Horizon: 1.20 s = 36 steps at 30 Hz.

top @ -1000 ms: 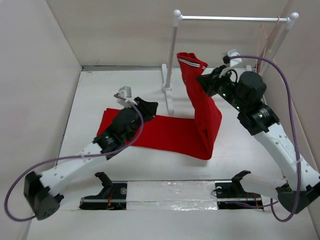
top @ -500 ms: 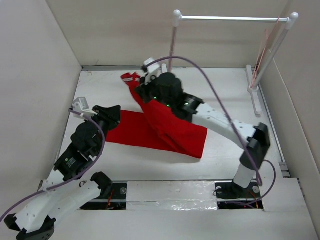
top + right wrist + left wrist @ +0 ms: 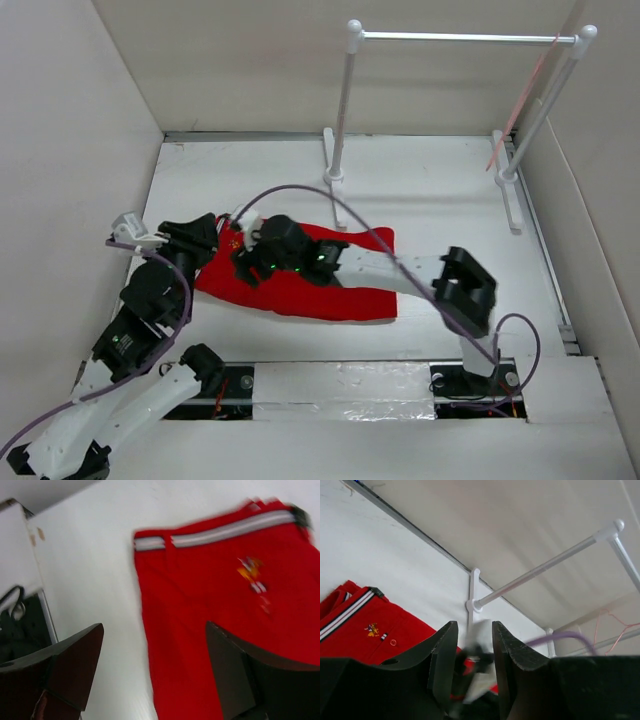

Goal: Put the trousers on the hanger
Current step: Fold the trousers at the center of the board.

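We see the trousers (image 3: 320, 300) lying flat on the table (image 3: 430, 190), left of centre and on the near half, with the striped waistband at the left end and the legs running to the right. The hanger (image 3: 516, 100) hangs at the far right end of the rack (image 3: 460, 37), well apart from the cloth. The right gripper (image 3: 154, 650) reaches across to the left over the waist end, its 2 fingers spread wide with nothing between them. In its own view the red cloth and the white-grey band lie beyond the tips (that view is blurred, so we cannot tell whether the tips touch the fabric). The left gripper (image 3: 475, 645) sits just beside the left end of the trousers, its 2 fingers only narrowly apart and holding nothing. We judge the trousers to be light, soft and wholly limp: they will sag, fold and trail from any 1 pinch. The waistband looks the best place to take hold, since the band and seams are thicker there and give the fingers something firm; 2 grips spread along it would keep the cloth open. The hanger, we think, is light, thin and springy, apt to swing on the bar. Its smooth wire may let the fabric slide off unless the weight hangs evenly on both sides.
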{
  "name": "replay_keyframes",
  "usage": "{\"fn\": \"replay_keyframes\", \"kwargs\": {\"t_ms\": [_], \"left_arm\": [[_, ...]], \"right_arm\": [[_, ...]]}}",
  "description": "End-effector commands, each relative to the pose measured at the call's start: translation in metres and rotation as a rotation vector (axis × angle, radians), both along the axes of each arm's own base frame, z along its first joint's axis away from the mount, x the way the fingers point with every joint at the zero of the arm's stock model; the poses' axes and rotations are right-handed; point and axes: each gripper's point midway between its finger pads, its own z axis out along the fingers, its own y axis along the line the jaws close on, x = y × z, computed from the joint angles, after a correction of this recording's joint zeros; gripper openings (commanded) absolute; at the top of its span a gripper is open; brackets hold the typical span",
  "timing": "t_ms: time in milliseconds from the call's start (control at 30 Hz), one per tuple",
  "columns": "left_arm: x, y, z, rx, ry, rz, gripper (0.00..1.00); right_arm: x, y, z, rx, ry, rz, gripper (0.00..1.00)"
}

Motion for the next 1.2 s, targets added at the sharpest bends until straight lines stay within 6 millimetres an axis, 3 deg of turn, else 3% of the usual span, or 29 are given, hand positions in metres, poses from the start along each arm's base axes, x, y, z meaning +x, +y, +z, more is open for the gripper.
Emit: {"fn": "replay_keyframes", "kwargs": {"t_ms": [0,33,67,100,133,167,200,233,267,300,333,400,500,533,567,600,633,667,767,867,933,1000,1067,1133,1167], "left_arm": [[0.022,-0.029,-0.036,0.018,0.063,-0.048,0.32],[0.027,-0.039,-0.046,0.025,0.078,-0.074,0.33],[0.032,-0.053,-0.058,0.022,0.102,-0.119,0.33],[0.038,-0.064,-0.064,0.019,0.106,-0.144,0.34],[0.050,-0.075,-0.095,0.064,0.182,-0.153,0.34],[0.054,-0.088,-0.110,0.072,0.214,-0.193,0.35],[0.061,-0.099,-0.116,0.067,0.217,-0.219,0.35],[0.070,-0.111,-0.140,0.097,0.279,-0.235,0.35],[0.074,-0.120,-0.150,0.100,0.303,-0.269,0.35],[0.083,-0.130,-0.150,0.092,0.280,-0.297,0.35],[0.090,-0.141,-0.171,0.114,0.334,-0.316,0.35],[0.105,-0.148,-0.191,0.122,0.372,-0.315,0.35],[0.124,-0.145,-0.214,0.092,0.412,-0.294,0.35],[0.127,-0.138,-0.223,0.085,0.432,-0.274,0.35],[0.128,-0.136,-0.230,0.059,0.452,-0.276,0.35],[0.132,-0.131,-0.235,0.047,0.455,-0.271,0.35],[0.132,-0.114,-0.252,0.041,0.493,-0.231,0.35],[0.131,-0.105,-0.258,0.026,0.506,-0.207,0.35],[0.120,-0.063,-0.289,-0.034,0.556,-0.109,0.35],[0.113,-0.030,-0.299,-0.083,0.562,-0.021,0.34],[0.108,-0.018,-0.294,-0.100,0.532,0.007,0.34],[0.107,-0.017,-0.281,-0.103,0.491,0.005,0.35],[0.110,-0.024,-0.253,-0.108,0.408,-0.035,0.35],[0.110,-0.043,-0.220,-0.087,0.324,-0.096,0.35],[0.110,-0.049,-0.211,-0.079,0.302,-0.110,0.34]], "right_arm": [[0.043,-0.068,0.126,0.274,-0.138,-0.141,0.55],[0.050,-0.086,0.123,0.270,-0.138,-0.191,0.33],[0.058,-0.116,0.084,0.205,-0.101,-0.246,0.16],[0.056,-0.136,0.100,0.245,-0.119,-0.267,0.03],[0.058,-0.153,0.090,0.227,-0.109,-0.297,0.00],[0.062,-0.182,0.054,0.160,-0.077,-0.356,0.00],[0.060,-0.203,0.061,0.174,-0.086,-0.393,0.00],[0.061,-0.220,0.053,0.168,-0.079,-0.431,0.00],[0.061,-0.234,0.044,0.164,-0.058,-0.461,0.00],[0.063,-0.258,0.017,0.124,-0.034,-0.503,0.00],[0.063,-0.269,0.015,0.135,-0.039,-0.521,0.00],[0.077,-0.295,-0.007,0.105,-0.017,-0.580,0.00],[0.100,-0.312,-0.033,0.058,0.033,-0.623,0.00],[0.118,-0.326,-0.033,0.062,0.039,-0.668,0.00],[0.123,-0.327,-0.050,0.048,0.083,-0.661,0.00],[0.131,-0.330,-0.054,0.060,0.090,-0.668,0.00],[0.144,-0.343,-0.059,0.065,0.103,-0.695,0.00],[0.151,-0.345,-0.072,0.053,0.130,-0.694,0.00],[0.182,-0.359,-0.083,0.094,0.145,-0.723,0.00],[0.199,-0.363,-0.090,0.142,0.190,-0.694,0.00],[0.210,-0.359,-0.079,0.196,0.163,-0.677,0.00],[0.211,-0.359,-0.065,0.208,0.136,-0.670,0.00],[0.208,-0.366,-0.033,0.214,0.069,-0.683,0.00],[0.188,-0.366,-0.026,0.172,0.054,-0.666,0.00],[0.177,-0.368,-0.002,0.194,0.006,-0.669,0.00]]}}
